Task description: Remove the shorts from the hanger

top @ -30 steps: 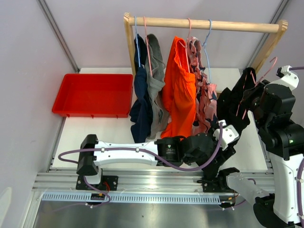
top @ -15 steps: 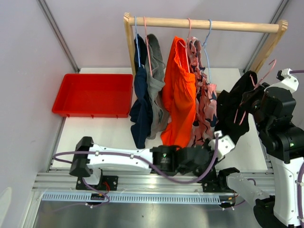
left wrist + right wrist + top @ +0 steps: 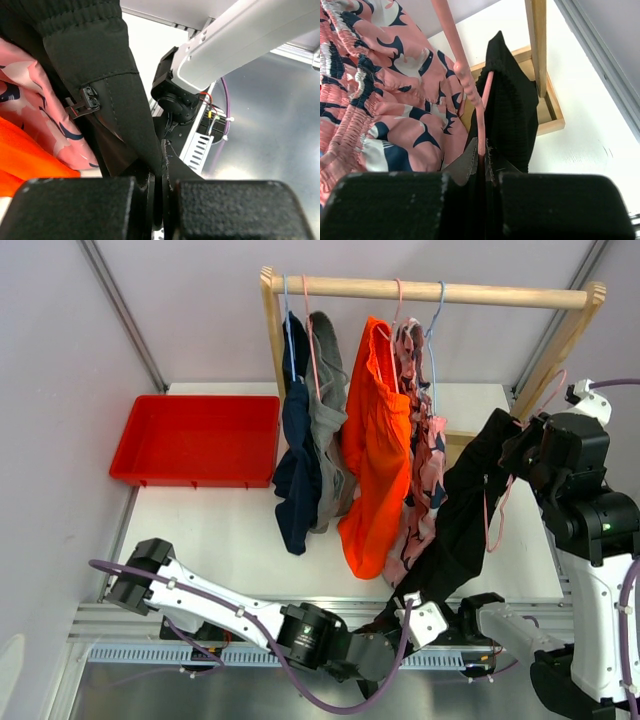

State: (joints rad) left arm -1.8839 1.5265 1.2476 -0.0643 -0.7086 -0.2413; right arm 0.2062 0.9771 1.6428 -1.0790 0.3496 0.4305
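I have my left gripper (image 3: 159, 171) pinched shut on the hem of the black shorts (image 3: 465, 510), which run taut, lengthwise, up and away from it to the pink hanger (image 3: 462, 75) clamped in my right gripper (image 3: 481, 155), so I judge a pull along that line should free them.

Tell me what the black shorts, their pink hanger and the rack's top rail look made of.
Black shorts: soft matte cloth, probably woven; it drapes in folds, with a gathered ribbed waistband. Pink hanger: thin, smooth, slightly glossy, likely plastic or coated wire, with moulded ridges. Top rail: pale bare wood, a round dowel.
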